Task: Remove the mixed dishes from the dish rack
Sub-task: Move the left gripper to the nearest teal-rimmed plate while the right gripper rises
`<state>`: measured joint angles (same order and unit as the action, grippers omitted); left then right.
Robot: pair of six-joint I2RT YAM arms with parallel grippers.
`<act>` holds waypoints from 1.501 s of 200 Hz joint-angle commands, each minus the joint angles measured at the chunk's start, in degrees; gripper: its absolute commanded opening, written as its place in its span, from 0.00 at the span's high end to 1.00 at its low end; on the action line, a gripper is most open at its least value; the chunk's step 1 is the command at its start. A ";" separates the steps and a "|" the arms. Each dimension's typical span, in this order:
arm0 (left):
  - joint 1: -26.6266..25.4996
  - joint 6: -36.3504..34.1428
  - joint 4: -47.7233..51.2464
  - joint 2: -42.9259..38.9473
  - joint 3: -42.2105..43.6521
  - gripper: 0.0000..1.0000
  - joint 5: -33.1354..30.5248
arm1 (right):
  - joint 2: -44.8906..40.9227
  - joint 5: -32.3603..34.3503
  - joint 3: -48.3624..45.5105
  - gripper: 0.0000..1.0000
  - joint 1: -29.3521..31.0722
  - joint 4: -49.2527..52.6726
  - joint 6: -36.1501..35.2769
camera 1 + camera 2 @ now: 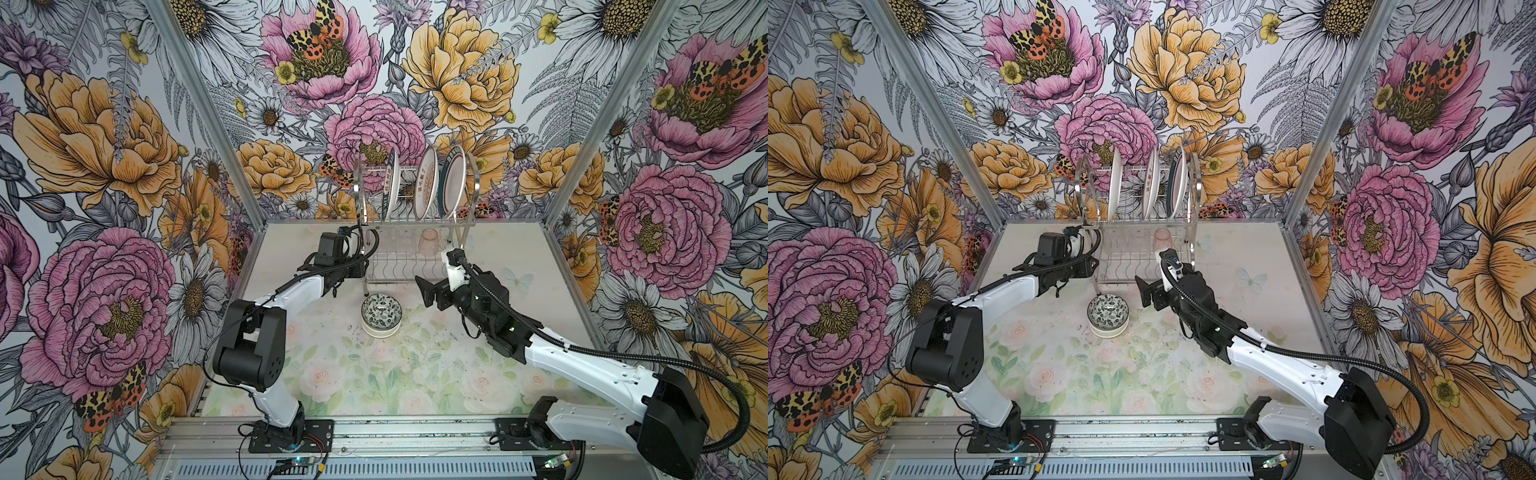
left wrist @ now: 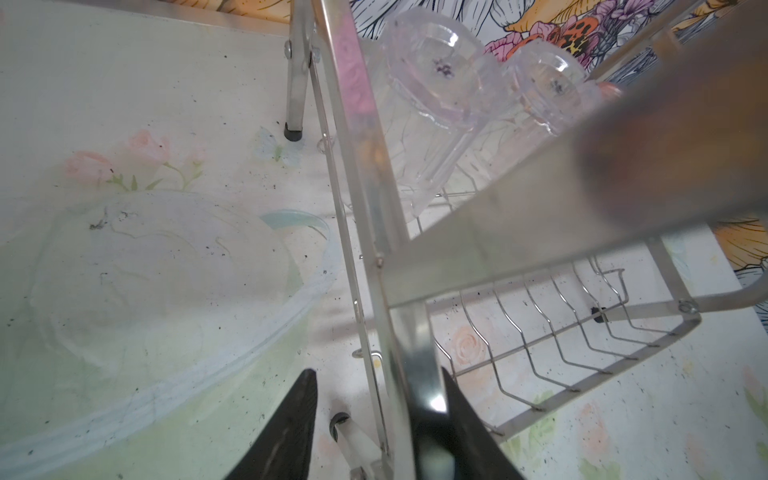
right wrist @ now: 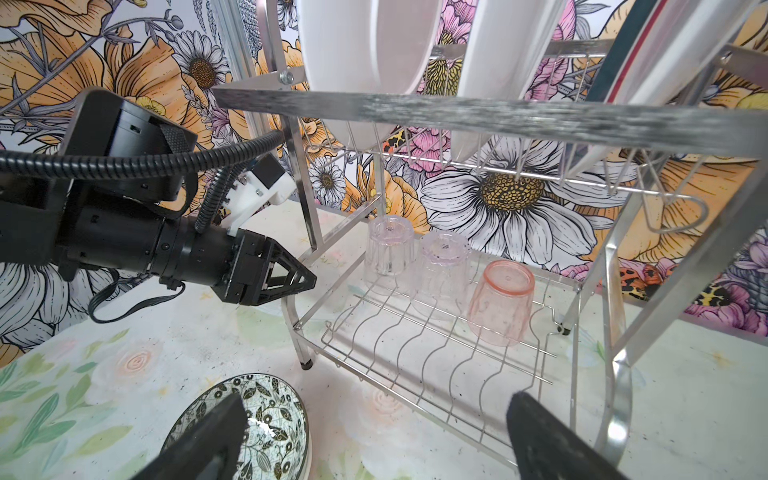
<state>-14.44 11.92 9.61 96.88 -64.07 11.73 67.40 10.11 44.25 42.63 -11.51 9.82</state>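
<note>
Three plates (image 1: 428, 183) stand on the top tier of the rack (image 1: 415, 224), three upturned cups (image 3: 442, 266) below; stacked bowls (image 1: 381, 311) sit on the table (image 1: 478, 374). Left gripper (image 2: 378, 374) straddles the rack's side frame, half open; right gripper (image 3: 374, 399) gapes wide, empty.

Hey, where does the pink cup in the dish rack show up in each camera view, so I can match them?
Both top views: pink cup upside down on the dish rack's lower shelf, right of its middle.
Left wrist: only a pinkish sliver beyond the two clear cups.
Right wrist: mid-picture, end cup of the row of three.
Shared landmark: the lower wire shelf under it.
</note>
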 commanded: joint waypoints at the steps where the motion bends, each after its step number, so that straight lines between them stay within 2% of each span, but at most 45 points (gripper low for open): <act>1: 1.92 0.32 -0.49 1.00 -1.92 0.55 -2.24 | -0.29 0.09 -0.30 0.00 -0.61 -3.34 -0.30; 30: 2.01 0.19 0.31 1.49 -2.82 0.54 -1.81 | -0.14 -0.33 -0.22 0.00 -0.79 -3.18 -0.60; 50: 2.13 1.37 0.41 1.00 -2.23 0.51 -2.07 | -0.27 -0.44 -0.28 0.00 -0.88 -3.32 -0.51; 72: 2.04 2.33 -0.06 -0.81 -0.61 0.41 -2.15 | -0.47 -1.10 -0.29 0.00 -1.06 -3.57 -0.82; 99: 2.07 2.49 -0.29 -5.20 2.52 0.24 -2.40 | -0.76 -1.36 -0.89 0.00 -1.06 -4.68 -0.78; 124: 2.00 2.13 0.04 -11.46 5.78 0.15 -2.87 | -2.07 -1.61 -2.47 0.00 -1.15 -7.36 -0.47; 167: 0.23 -1.79 1.72 -24.57 8.87 0.09 -4.41 | -6.02 -2.36 -4.49 0.00 -1.30 -7.66 -1.40; 211: -3.58 -7.80 4.17 -32.98 4.19 0.07 -4.84 | -11.05 -3.14 -4.71 0.00 -1.92 -3.74 -1.84; 252: -8.02 -13.76 4.81 -31.34 -4.61 0.07 -6.50 | -13.99 -7.55 -0.98 0.00 -3.21 4.66 -2.14; 300: -10.38 -16.44 4.19 -21.09 -15.29 0.11 -4.94 | -15.84 -9.51 -0.40 0.00 -4.14 7.35 -1.47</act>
<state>-23.79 -1.72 13.32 70.96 -75.64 6.92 52.97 2.26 42.35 38.92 -6.57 8.51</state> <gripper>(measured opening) 0.900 0.995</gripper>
